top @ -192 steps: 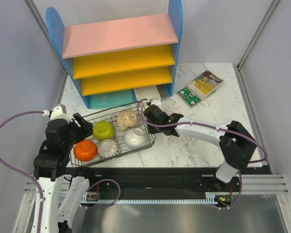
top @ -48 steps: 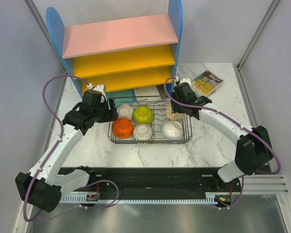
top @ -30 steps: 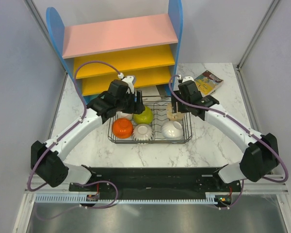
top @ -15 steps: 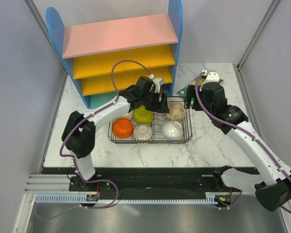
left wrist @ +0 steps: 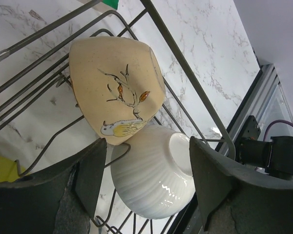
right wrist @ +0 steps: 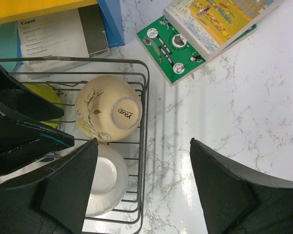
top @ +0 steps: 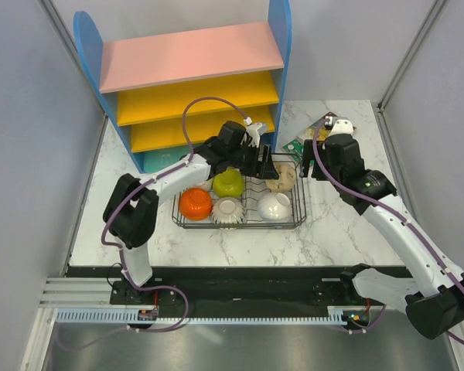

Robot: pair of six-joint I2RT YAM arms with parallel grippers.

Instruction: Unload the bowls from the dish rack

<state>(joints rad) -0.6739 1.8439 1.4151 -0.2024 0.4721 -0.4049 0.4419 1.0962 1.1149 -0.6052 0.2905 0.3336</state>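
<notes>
Left claw point(left wrist: 146, 163) spread, wires point(left wrist: 185, 73) fencing beige bowl point(left wrist: 117, 87)

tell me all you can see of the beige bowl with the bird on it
The beige bowl looks like speckled cream ceramic, painted with a thin branch, orange leaves and a yellow-and-white bird. It lies upside down and tilted, its printed foot ring facing up, in the far right corner of the dish rack, resting on the wires right next to the white bowl.
</notes>
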